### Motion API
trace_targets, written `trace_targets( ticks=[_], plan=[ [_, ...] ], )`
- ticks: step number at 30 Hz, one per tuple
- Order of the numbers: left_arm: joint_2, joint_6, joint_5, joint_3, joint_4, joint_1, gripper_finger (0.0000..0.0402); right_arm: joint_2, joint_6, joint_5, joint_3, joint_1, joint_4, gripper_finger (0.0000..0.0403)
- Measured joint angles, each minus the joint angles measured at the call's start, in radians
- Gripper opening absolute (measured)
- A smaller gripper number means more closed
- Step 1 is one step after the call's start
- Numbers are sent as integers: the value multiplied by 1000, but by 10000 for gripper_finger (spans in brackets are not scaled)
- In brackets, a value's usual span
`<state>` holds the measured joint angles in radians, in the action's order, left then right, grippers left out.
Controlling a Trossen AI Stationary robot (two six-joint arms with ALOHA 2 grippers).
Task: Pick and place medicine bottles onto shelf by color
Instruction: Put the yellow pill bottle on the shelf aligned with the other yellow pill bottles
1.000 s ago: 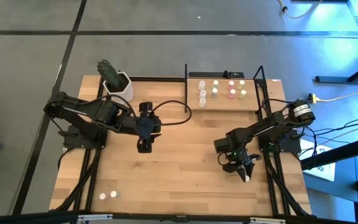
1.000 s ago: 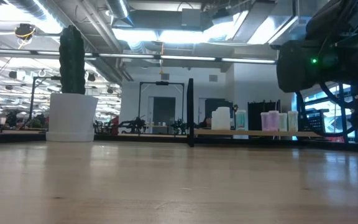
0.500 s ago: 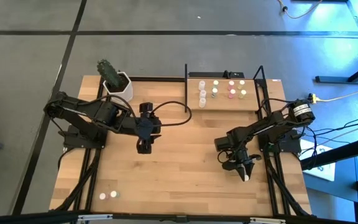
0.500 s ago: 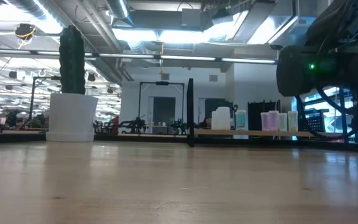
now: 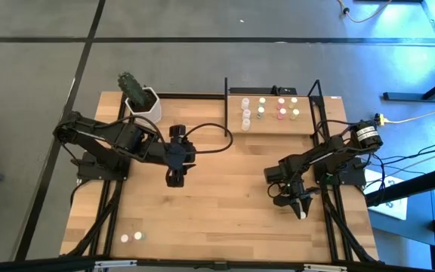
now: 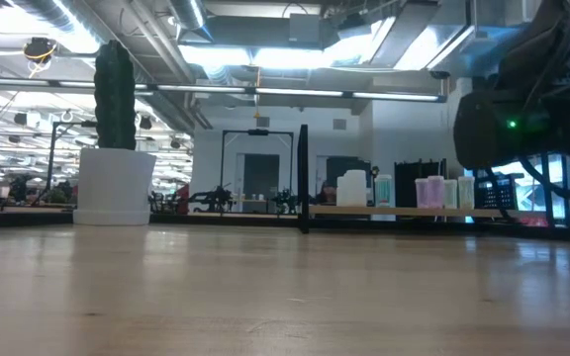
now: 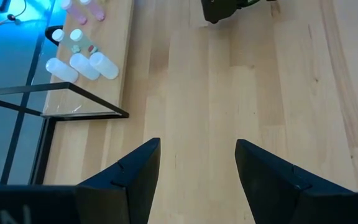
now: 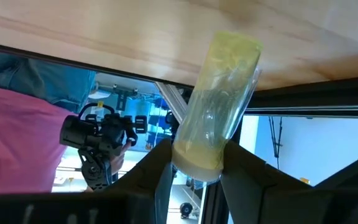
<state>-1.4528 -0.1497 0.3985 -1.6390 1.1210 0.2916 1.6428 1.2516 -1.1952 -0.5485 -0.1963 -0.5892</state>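
Right gripper point(image 5: 301, 211) hangs over the right side of the table point(image 5: 225, 219), near its front edge, jaws clamped on a yellowish bottle point(image 8: 219, 106). In the right wrist view the fingers point(image 8: 160, 177) pinch it near one end, the rest sticking out past the tips, tilted. In the high view it reads only as a pale speck at the jaw tips.

Handling, as a guess: small clear plastic tube, rigid, very light, smooth walls, so likely slippery and prone to pivot in a two-point pinch. An end grip leaves a long free length; a grip nearer mid-body would sit steadier. It needs to go down upright, and a narrow base means it tips easily.

Left gripper point(image 5: 175, 178) waits over mid-table, jaws apart, nothing between them; left wrist view shows bare wood in the gap.

Shelf point(image 5: 272, 125) sits at the back right of the table, with medicine bottles point(image 5: 270, 108) already standing on it in close rows. Two white bottles point(image 5: 131, 237) stand on the table at the front left corner, well apart from both arms. Plant pot point(image 5: 143, 103) stands at back left.
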Motion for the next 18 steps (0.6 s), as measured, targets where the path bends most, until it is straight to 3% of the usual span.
trace_targets(
  ticks=[7,18],
  plan=[
    [0,1,0,0,0,0,202,0,0,39,6,0,7,119],
    [0,3,0,0,0,0,202,0,23,52,5,0,27,157]
  ],
)
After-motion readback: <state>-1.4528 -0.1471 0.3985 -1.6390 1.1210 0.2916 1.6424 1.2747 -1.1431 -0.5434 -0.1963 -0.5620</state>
